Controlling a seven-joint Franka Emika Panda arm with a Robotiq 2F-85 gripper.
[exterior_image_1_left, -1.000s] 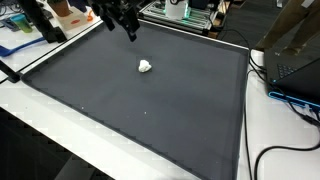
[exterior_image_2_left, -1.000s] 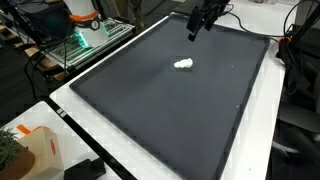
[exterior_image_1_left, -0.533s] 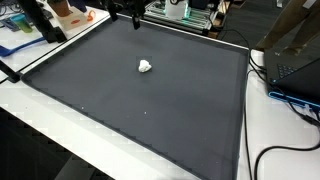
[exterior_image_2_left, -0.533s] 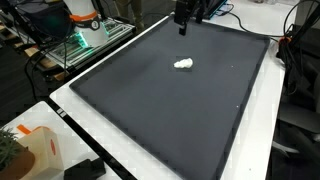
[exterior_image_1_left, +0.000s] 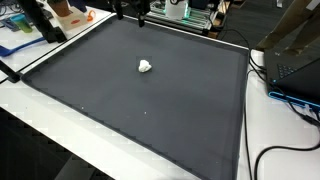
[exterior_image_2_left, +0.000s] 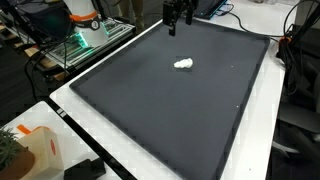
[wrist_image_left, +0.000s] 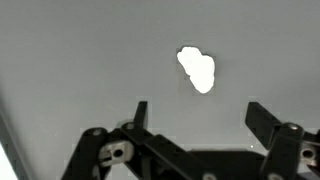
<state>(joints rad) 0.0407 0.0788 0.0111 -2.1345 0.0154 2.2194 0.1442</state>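
A lab: cables (exterior_image_1_left: 300, 149), a laptop (exterior_image_1_left: 296, 62) and a lit equipment rack (exterior_image_2_left: 85, 40) crowd the white benches (exterior_image_1_left: 40, 110).

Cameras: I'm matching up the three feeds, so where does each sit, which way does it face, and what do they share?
Exterior view: raised off one corner of the dark mat, facing across it toward a cluttered table; only the open gripper shows, at the top edge.
Exterior view: raised off a different corner, facing along the mat; the gripper hangs at the top edge.
Wrist view: on the wrist, facing down at the mat; both fingers frame the bottom.
Shared: all three show the white lump lying on the mat, untouched.
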